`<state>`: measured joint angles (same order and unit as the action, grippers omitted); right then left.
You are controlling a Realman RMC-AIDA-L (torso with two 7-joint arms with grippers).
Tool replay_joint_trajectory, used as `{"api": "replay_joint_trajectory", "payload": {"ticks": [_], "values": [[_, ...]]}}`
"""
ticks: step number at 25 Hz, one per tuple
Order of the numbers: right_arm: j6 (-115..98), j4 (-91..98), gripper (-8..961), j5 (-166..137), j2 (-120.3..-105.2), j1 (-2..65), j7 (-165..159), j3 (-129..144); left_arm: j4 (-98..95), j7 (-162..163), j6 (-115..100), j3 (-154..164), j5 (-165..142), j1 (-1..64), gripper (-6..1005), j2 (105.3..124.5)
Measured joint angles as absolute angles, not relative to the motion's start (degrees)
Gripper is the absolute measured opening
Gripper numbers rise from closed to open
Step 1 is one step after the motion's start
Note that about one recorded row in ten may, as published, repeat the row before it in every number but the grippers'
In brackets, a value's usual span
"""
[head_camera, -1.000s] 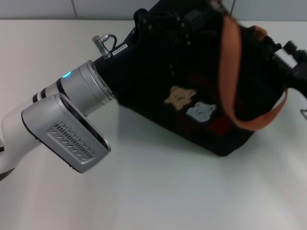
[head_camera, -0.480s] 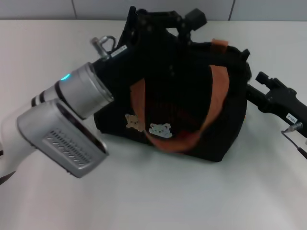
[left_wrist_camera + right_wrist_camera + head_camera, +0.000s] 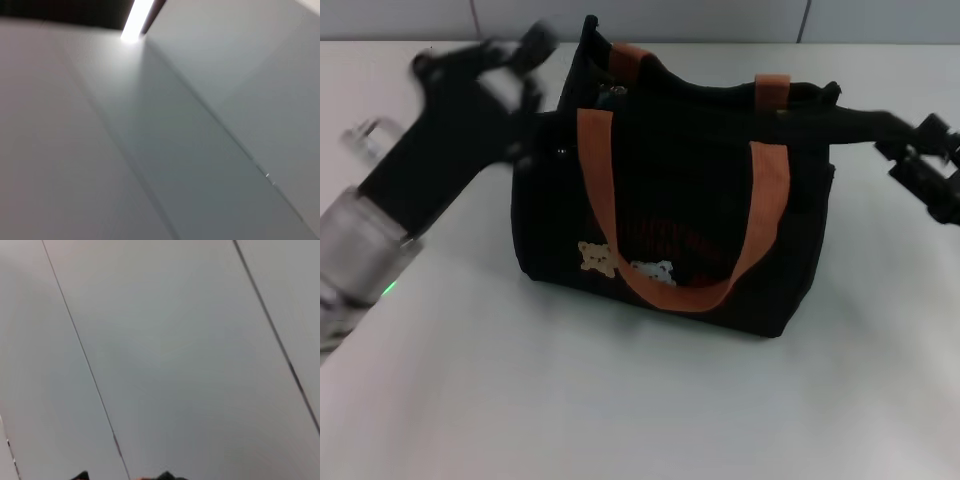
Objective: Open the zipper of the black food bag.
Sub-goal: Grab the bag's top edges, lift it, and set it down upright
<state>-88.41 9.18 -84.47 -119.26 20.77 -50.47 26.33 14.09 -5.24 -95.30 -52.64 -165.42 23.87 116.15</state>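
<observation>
The black food bag (image 3: 680,215) stands upright on the white table, its bear patches (image 3: 620,262) and one orange-brown handle (image 3: 760,215) facing me. The zipper runs along its top edge, and a small metallic glint (image 3: 611,94) shows near the top's left end. My left gripper (image 3: 520,55) is motion-blurred, just off the bag's upper left corner. My right gripper (image 3: 855,118) reaches in from the right and meets the end of the black strip sticking out right of the bag. Both wrist views show mostly grey wall panels.
The white table (image 3: 620,400) spreads out in front of the bag and to both sides. A tiled wall (image 3: 720,18) runs along the back edge. The left arm's silver link (image 3: 355,260) lies low at the left.
The bag has come down from a tilted, lifted pose to standing upright. My left arm has swung back to the left, away from the bag. My right gripper has stayed near the bag's top right corner.
</observation>
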Motion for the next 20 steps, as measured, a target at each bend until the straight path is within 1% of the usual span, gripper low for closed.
{"api": "replay_joint_trajectory", "payload": {"ticks": [4, 6, 7, 8, 9, 11, 12, 13, 16, 18, 19, 20], "values": [[-88.9, 11.0, 837, -84.4, -119.15, 20.5, -50.8, 26.2, 9.1, 9.4, -95.6, -56.4, -165.3, 18.8, 0, 116.41], [-89.0, 11.3, 837, -84.4, -119.15, 20.5, -50.8, 26.2, 7.0, 14.9, -95.6, -55.8, -165.5, 17.5, 0, 115.76], [-89.1, 11.7, 837, -84.4, -119.15, 20.7, -50.8, 26.2, 6.1, 17.1, -95.6, -55.1, -165.4, 17.3, 57, 115.31], [-89.1, 11.7, 837, -84.4, -119.15, 20.7, -50.8, 26.2, 6.1, 17.1, -95.6, -55.1, -165.4, 17.3, 115, 115.31], [-89.3, 11.8, 837, -84.4, -119.11, 20.9, -50.8, 26.3, 4.3, 21.5, -95.6, -52.6, -165.4, 17.4, 172, 113.99], [-89.3, 12.2, 837, -84.5, -119.10, 21.0, -51.0, 26.3, 4.3, 21.5, -95.6, -52.6, -165.4, 17.4, 238, 113.99], [-89.3, 12.6, 837, -84.5, -119.10, 21.1, -51.2, 26.5, 0.9, 28.1, -95.7, -45.9, -165.5, 18.4, 271, 112.11], [-89.3, 13.0, 837, -84.6, -119.10, 21.2, -51.4, 26.6, -0.7, 29.3, -95.8, -42.4, -165.5, 19.1, 304, 111.89], [-89.3, 13.6, 837, -84.7, -119.12, 21.4, -51.6, 26.7, -1.7, 29.0, -95.3, -40.4, -165.5, 19.9, 376, 112.53], [-89.3, 13.7, 837, -84.7, -119.13, 21.5, -51.6, 26.7, -2.7, 28.6, -93.8, -39.9, -165.4, 21.2, 415, 113.54], [-89.3, 13.8, 837, -84.7, -119.14, 21.5, -51.6, 26.7, -4.2, 28.5, -92.3, -40.0, -165.4, 22.7, 435, 114.58], [-89.3, 13.8, 837, -84.7, -119.14, 21.5, -51.6, 26.7, -4.9, 28.5, -91.6, -40.2, -165.3, 23.5, 455, 115.18]]}}
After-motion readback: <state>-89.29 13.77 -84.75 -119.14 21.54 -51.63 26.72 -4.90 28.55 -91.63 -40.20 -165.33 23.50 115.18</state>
